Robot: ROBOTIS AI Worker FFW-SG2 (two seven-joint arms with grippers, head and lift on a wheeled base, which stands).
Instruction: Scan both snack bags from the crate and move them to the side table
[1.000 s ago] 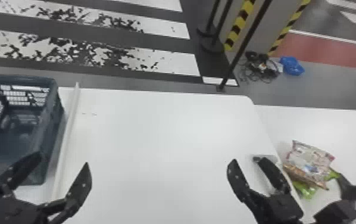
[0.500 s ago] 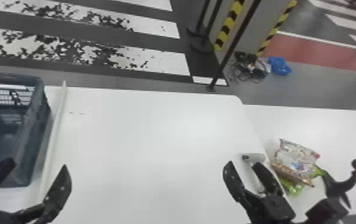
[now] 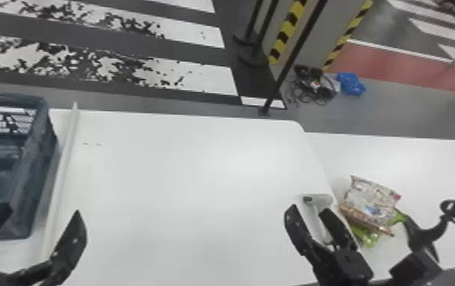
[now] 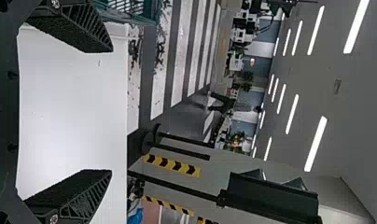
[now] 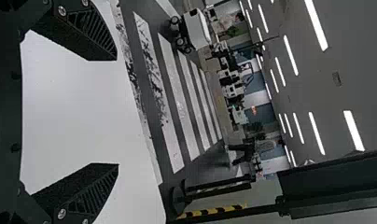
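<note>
Two snack bags lie together on the side table [image 3: 447,171] at the right: a white and brown bag [image 3: 375,199] partly covers a green bag [image 3: 365,236]. A grey-white scanner [image 3: 318,220] lies at the main table's right edge, partly behind my right gripper [image 3: 308,224], which is open with nothing between its fingers. My left gripper [image 3: 44,224] is open at the lower left, over the crate's near right side. The blue-grey crate [image 3: 34,167] shows no bag in its visible part. Both wrist views show the left gripper [image 4: 111,111] and right gripper [image 5: 117,112] open.
A white raised strip [image 3: 62,178] runs along the main table [image 3: 200,182] beside the crate. A black stand with a curved top [image 3: 426,234] is right of the bags. Beyond the tables stands a black post [image 3: 295,53].
The head view has shifted, so table, crate and bags appear farther left. My left gripper has barely moved; the right gripper has moved slightly relative to the scanner, exposing more of it.
</note>
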